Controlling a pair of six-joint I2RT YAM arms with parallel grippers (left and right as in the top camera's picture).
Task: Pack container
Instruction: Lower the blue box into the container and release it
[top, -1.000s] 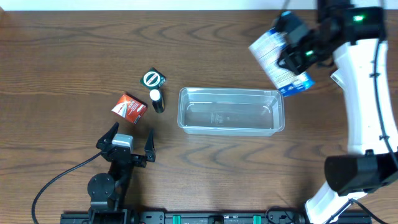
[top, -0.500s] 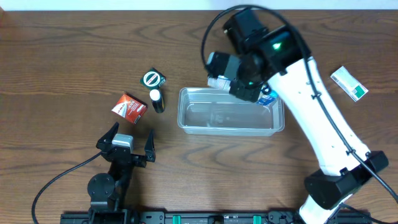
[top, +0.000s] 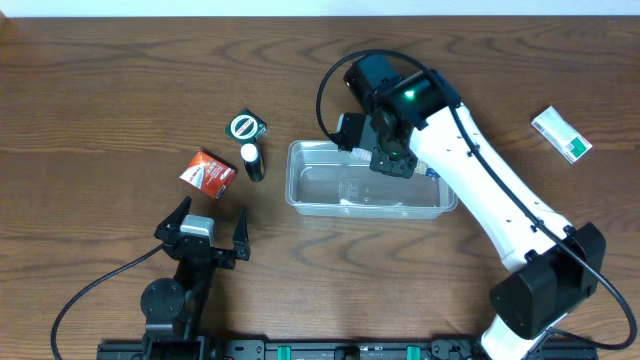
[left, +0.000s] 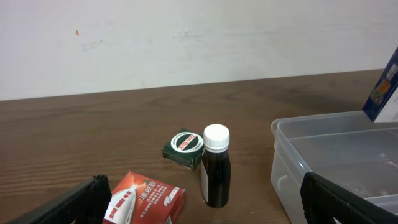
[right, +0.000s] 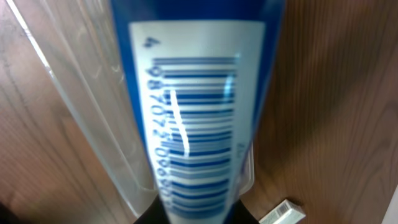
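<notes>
a: where the grained brown wooden table (top: 100, 80) is showing bare, what is lying at its middle?

b: the container (top: 300, 200) is lying there: a shallow tub of clear plastic, rectangular with rounded corners and a raised rim, its long side running left to right.

a: what is hanging above it?

b: the right gripper (top: 392, 160) is hanging over the far rim, its fingers pressing together on a glossy blue packet (right: 193, 124), flat and thin. its white barcode panel is filling the right wrist view, with the tub's see-through wall curving just beside it.

a: and the left gripper (top: 212, 212)?

b: it is resting near the front edge, its black fingers (left: 62, 205) spreading wide and gripping nothing.

a: what is sitting beyond it?

b: left of the tub, a red cardboard box (top: 208, 170) is lying tilted. a dark bottle (left: 214, 168) with a round white cap is standing upright just beside it, and a squat green box (top: 247, 127) bearing a round white emblem is sitting behind. a small white and green packet (top: 560, 133) is lying well apart, at the far right.
</notes>
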